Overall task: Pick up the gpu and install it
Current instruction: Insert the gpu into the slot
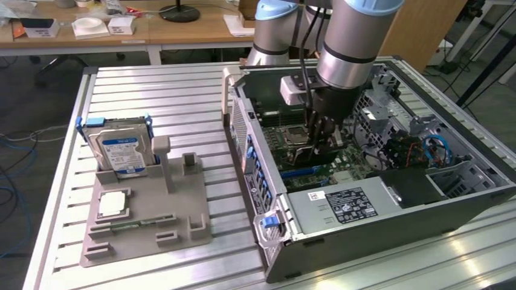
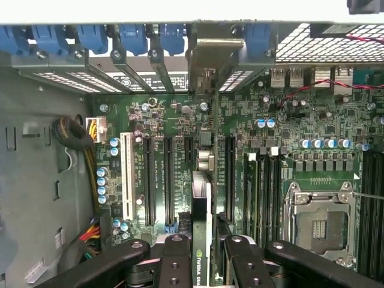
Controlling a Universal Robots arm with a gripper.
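My gripper [image 2: 207,255] reaches down into the open computer case [image 1: 266,181], shut on the gpu [image 2: 201,204]. The gpu is a thin card seen edge-on with a green-and-white label strip. It stands upright over the green motherboard [image 2: 300,120], between the long black expansion slots [image 2: 148,180]. Its metal bracket [image 2: 207,57] lies against the row of rear slot openings with blue clips. In the exterior view the gripper [image 1: 322,142] is low over the board and the gpu [image 1: 300,157] is a dark slab under it. Whether the card is seated in a slot I cannot tell.
An empty CPU socket [image 2: 318,222] and memory slots lie beside the card. The power supply [image 1: 347,202] fills the case's near end, and blue cables [image 1: 435,148] sit at the exterior view's right. On the grey fixture [image 1: 145,235] stand a silver hard drive [image 1: 121,154] and a CPU chip [image 1: 113,205].
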